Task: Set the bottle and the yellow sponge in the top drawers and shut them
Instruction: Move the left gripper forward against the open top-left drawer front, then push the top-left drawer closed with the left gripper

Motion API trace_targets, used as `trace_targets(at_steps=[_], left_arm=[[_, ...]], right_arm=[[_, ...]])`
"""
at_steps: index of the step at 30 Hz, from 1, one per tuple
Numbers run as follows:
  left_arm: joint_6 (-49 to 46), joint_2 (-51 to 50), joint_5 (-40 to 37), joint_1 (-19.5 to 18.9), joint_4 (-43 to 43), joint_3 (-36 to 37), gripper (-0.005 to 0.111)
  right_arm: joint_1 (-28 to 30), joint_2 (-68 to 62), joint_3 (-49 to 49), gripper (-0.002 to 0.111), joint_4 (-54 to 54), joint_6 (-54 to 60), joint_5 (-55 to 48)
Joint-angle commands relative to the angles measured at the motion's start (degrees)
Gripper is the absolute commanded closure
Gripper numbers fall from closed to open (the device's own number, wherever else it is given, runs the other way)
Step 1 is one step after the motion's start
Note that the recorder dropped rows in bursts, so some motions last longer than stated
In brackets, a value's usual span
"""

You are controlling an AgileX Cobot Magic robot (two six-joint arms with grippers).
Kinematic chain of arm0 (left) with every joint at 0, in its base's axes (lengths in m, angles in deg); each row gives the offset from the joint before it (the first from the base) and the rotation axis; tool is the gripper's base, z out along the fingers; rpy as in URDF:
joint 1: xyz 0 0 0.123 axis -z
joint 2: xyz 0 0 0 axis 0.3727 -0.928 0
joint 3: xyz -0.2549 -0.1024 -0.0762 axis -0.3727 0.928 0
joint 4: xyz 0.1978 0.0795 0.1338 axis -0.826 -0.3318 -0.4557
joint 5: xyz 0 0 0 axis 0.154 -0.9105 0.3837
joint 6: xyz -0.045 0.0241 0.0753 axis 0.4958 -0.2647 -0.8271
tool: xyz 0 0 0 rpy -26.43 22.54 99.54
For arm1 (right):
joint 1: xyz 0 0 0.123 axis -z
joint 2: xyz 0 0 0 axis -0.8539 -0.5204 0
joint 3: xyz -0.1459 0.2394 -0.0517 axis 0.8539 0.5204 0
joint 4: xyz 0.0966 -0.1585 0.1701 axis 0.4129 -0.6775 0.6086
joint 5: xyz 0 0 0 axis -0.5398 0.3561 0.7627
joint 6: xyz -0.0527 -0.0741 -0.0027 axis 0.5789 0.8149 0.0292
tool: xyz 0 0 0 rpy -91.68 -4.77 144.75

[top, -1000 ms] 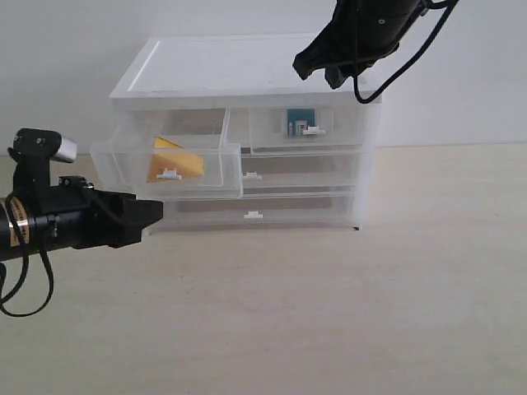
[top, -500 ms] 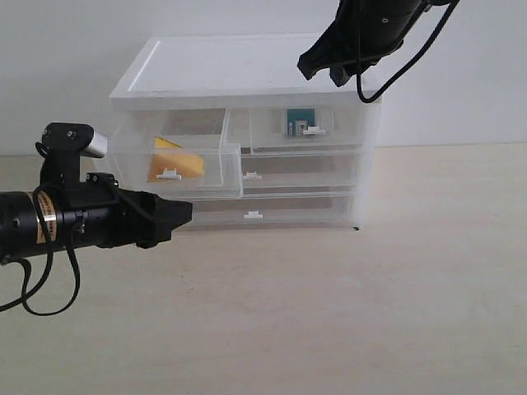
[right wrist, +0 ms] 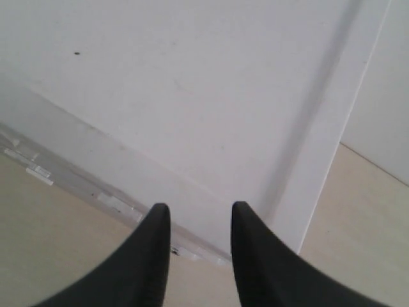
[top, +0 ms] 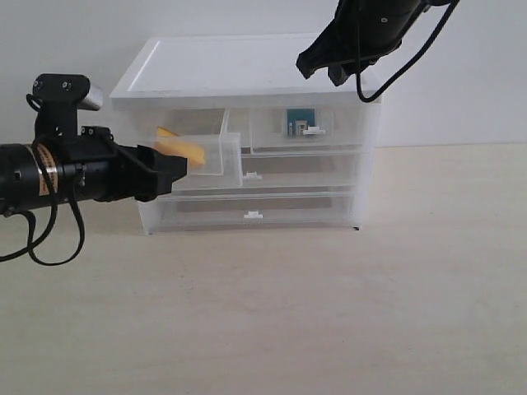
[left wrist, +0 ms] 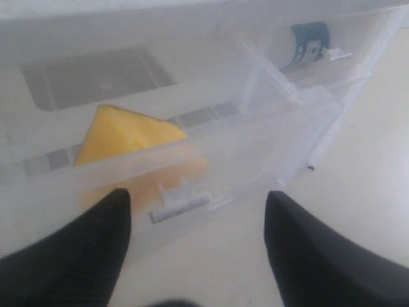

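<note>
The yellow sponge (top: 183,146) (left wrist: 128,135) lies in the left top drawer (top: 216,158) (left wrist: 255,150), which stands partly pulled out of the white cabinet (top: 247,66). My left gripper (top: 178,164) (left wrist: 198,195) is right at that drawer's front, open, its fingers either side of the small tab handle (left wrist: 182,204) and gripping nothing. The bottle (top: 296,123) (left wrist: 308,42) shows through the right top drawer (top: 306,138), which sits pushed in. My right gripper (top: 318,71) (right wrist: 199,208) hovers above the cabinet's top near its right front corner, jaws apart and empty.
Two full-width drawers (top: 254,212) below are shut. The cabinet stands on a pale wooden table (top: 329,313) against a white wall. My left arm (top: 58,177) stretches in low from the left.
My left gripper rose and moved right up to the left drawer's front, opening wider. The drawer slid back towards the cabinet. The right arm hardly moved.
</note>
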Motion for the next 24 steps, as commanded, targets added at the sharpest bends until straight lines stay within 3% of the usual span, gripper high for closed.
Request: trace_targets(at_steps=[1,12,24], left_arm=[[0.2,-0.2,-0.4,0.4,0.6,-1.9,0.048],[0.2,-8.5,-0.4,0.4,0.6,-7.5,0.048],[0.2,-11.1,-1.4,0.4,0.6,-13.9,0.048]], right_arm=[[0.2,0.5,0.3,0.08,1.3,0.2,0.2],[0.2,0.5,0.3,0.08,3.0,1.2,0.6],[0.2,0.5,0.3,0.08,3.2,1.3,1.8]])
